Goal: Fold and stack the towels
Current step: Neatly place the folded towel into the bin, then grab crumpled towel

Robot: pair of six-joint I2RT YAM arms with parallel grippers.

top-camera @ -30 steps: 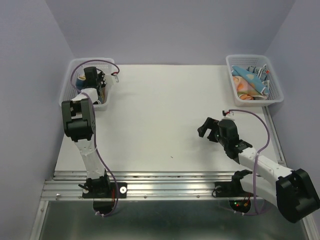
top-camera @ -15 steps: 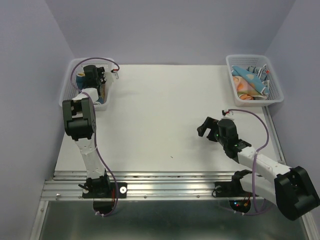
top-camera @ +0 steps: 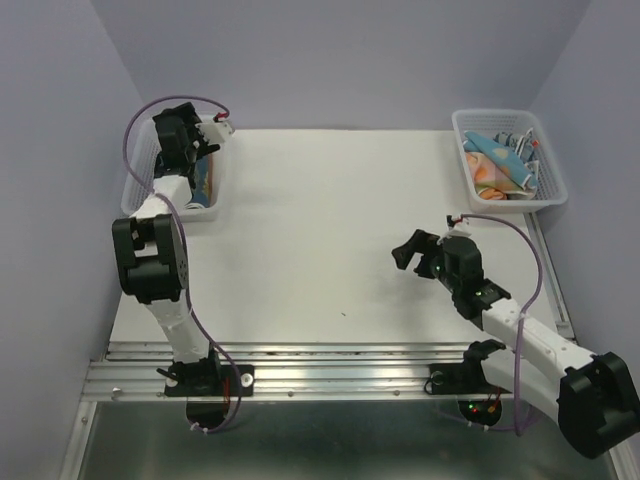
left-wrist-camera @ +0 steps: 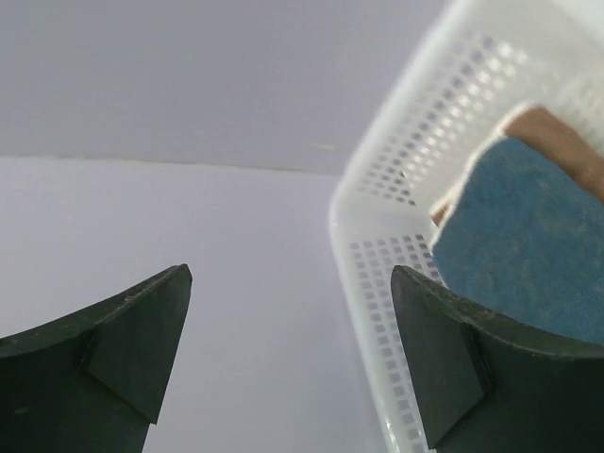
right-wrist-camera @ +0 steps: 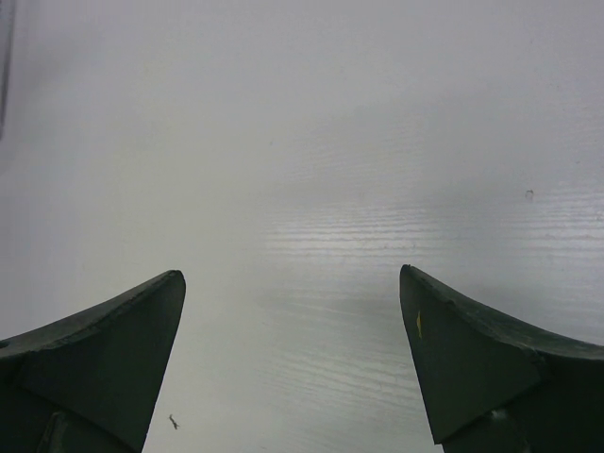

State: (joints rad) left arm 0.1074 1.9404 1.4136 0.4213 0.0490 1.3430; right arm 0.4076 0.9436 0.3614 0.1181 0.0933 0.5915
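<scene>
The top external camera looks down from above and behind the arm bases, far enough back to take in the whole table (top-camera: 320,220) and the far-left basket (top-camera: 205,210). The left wrist camera looks from close up past the left gripper (left-wrist-camera: 290,274) at that basket's mesh corner. The right wrist camera faces bare tabletop at close range beyond the right gripper (right-wrist-camera: 290,274), and both spots lie within the overhead view.

Two black-and-white arms out over the white bench (top-camera: 330,220), both sets of jaws spread wide.
The left arm (top-camera: 160,205) rises from the bench's near edge and stretches to its far left corner, the left gripper (left-wrist-camera: 290,283) held above the surface, jaws wide apart. The right arm (top-camera: 520,335) lies low, angled in toward the bench's middle, the right gripper (right-wrist-camera: 293,283) close over the surface, jaws equally wide.
</scene>
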